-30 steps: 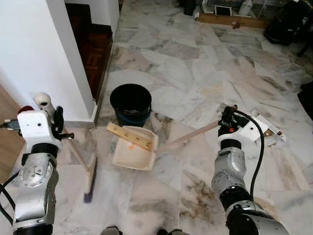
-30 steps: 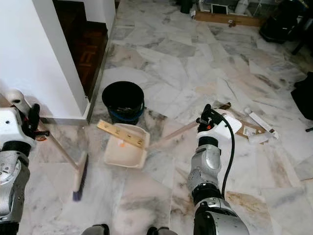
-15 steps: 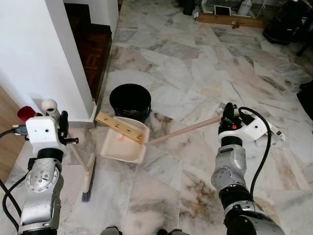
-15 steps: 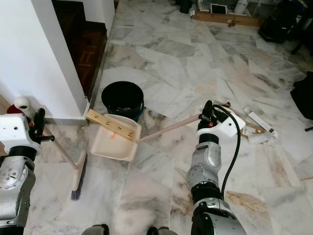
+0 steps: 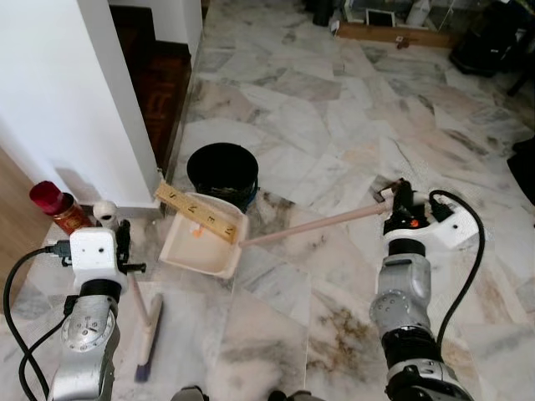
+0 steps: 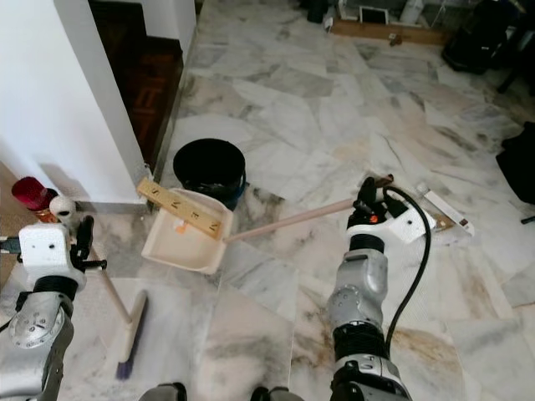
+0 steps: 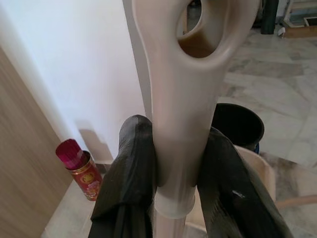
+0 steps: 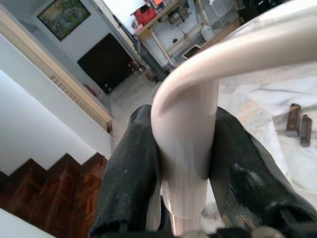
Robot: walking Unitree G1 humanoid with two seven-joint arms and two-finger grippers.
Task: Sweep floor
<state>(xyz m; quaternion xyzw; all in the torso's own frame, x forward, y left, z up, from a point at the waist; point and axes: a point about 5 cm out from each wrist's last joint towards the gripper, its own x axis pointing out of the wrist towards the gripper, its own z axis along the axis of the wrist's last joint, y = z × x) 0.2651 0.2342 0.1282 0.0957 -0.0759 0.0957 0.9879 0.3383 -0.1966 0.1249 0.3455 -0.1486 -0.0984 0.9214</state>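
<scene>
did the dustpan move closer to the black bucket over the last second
Yes. The dustpan shifted toward the wall corner, now beside the black bucket.

I see glossy veined marble floor (image 5: 334,100), a smooth cream plastic dustpan (image 5: 203,242) with matching broom handle (image 7: 178,99), a matt black plastic bucket (image 5: 222,171), dark polished wooden stairs (image 5: 163,83), and matt rubbery black fingers (image 8: 129,183).

Both silver arms are raised forward, bent at the elbow. The left gripper (image 7: 173,183) and right gripper (image 8: 184,173) each clamp a handle.
</scene>
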